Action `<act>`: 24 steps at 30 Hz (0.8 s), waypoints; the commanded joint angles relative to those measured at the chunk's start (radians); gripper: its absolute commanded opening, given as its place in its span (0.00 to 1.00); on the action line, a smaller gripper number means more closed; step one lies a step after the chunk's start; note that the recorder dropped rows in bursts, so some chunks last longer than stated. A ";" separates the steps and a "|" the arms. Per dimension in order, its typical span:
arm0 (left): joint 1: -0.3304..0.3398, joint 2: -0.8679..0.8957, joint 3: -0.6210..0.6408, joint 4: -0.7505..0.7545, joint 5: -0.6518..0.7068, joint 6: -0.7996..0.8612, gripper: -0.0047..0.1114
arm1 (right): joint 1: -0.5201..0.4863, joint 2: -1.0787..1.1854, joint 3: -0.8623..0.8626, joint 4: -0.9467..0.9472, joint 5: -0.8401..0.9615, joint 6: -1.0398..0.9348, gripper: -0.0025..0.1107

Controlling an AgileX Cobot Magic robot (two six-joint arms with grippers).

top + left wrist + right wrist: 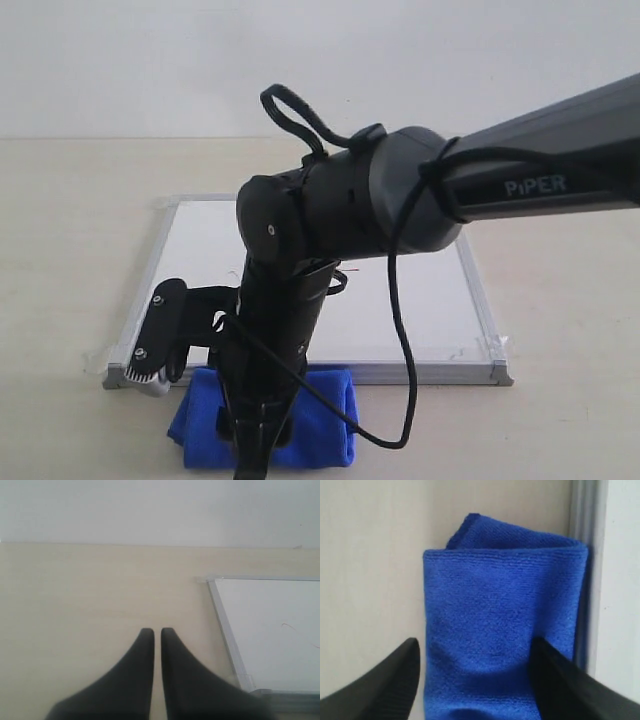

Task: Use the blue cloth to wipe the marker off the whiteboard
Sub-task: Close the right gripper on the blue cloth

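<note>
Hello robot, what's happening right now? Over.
Right gripper open, straddling blue cloth, not gripping yet. Left gripper shut, empty, off the whiteboard. Marker unwiped. Nothing blocking the cloth.

Blue cloth (505,620): soft microfibre, fine ribbed nap, matt. Whiteboard (425,300): smooth white face, slight sheen. Its frame (400,372): thin silver-grey metal, dull brushed look; clear tape (98,356) at a corner. Table (70,220): pale beige, smooth, matt, faint streaky grain. Right arm (390,190): black moulded plastic shell, satin finish. Right gripper (475,645), fingers (395,680): smooth matt black, material unclear.
</note>
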State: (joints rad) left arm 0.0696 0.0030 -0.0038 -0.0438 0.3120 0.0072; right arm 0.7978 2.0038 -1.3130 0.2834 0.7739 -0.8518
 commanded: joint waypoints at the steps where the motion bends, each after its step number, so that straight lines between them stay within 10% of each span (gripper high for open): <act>1: 0.001 -0.003 0.004 0.003 -0.009 0.000 0.08 | 0.002 0.024 -0.004 -0.036 -0.015 0.018 0.53; 10: 0.001 -0.003 0.004 0.003 -0.009 0.000 0.08 | 0.002 0.064 -0.004 -0.067 -0.064 0.073 0.52; 17: 0.001 -0.003 0.004 0.003 -0.009 0.000 0.08 | 0.002 0.064 -0.004 -0.080 -0.057 0.088 0.02; 24: 0.001 -0.003 0.004 0.003 -0.009 0.000 0.08 | 0.002 0.037 -0.004 -0.080 0.070 0.092 0.02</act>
State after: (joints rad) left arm 0.0696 0.0030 -0.0038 -0.0438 0.3120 0.0072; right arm 0.7978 2.0522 -1.3250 0.2125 0.7389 -0.7650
